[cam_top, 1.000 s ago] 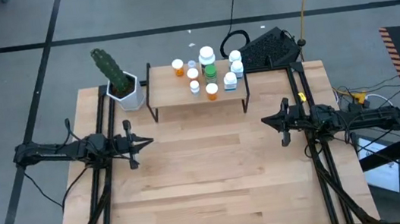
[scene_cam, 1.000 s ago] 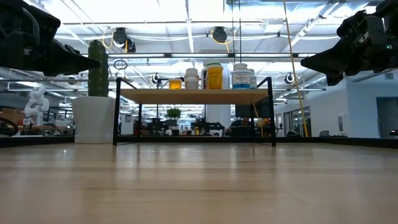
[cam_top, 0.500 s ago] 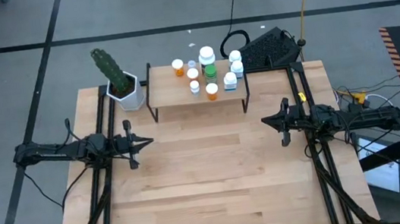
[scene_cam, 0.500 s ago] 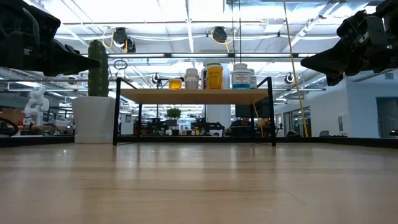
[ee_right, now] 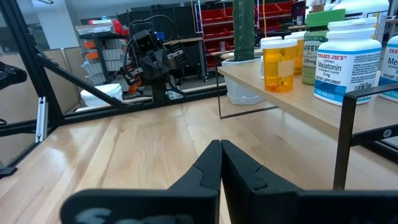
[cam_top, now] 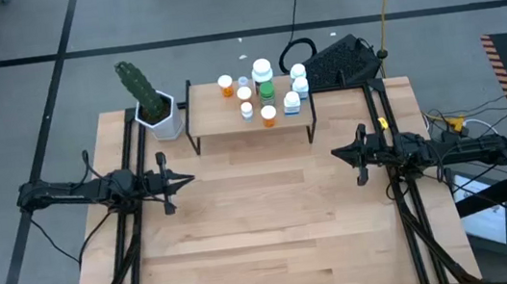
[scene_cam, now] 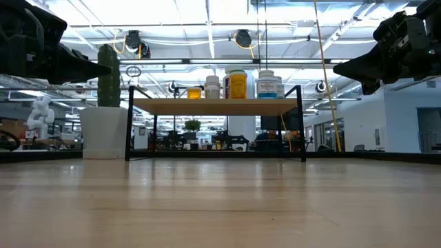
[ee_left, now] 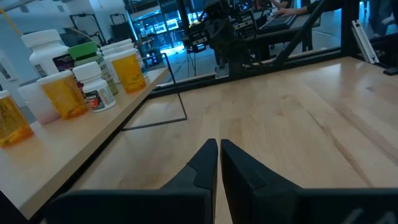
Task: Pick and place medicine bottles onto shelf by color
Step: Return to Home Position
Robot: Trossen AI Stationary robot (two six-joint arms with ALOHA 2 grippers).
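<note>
Several medicine bottles with white or green caps stand upright on the shelf at the table's far middle: orange ones, a green one and blue-white ones. My left gripper hovers shut at the table's left side, above the wood, pointing toward the middle. My right gripper hovers shut at the right side, facing it. Neither holds anything; both are well short of the shelf. The shut fingertips show in the left wrist view and the right wrist view.
A white hexagonal pot with a green cactus stands just left of the shelf. A black object lies behind the shelf's right end. The bare wooden tabletop stretches between the two arms and toward the near edge.
</note>
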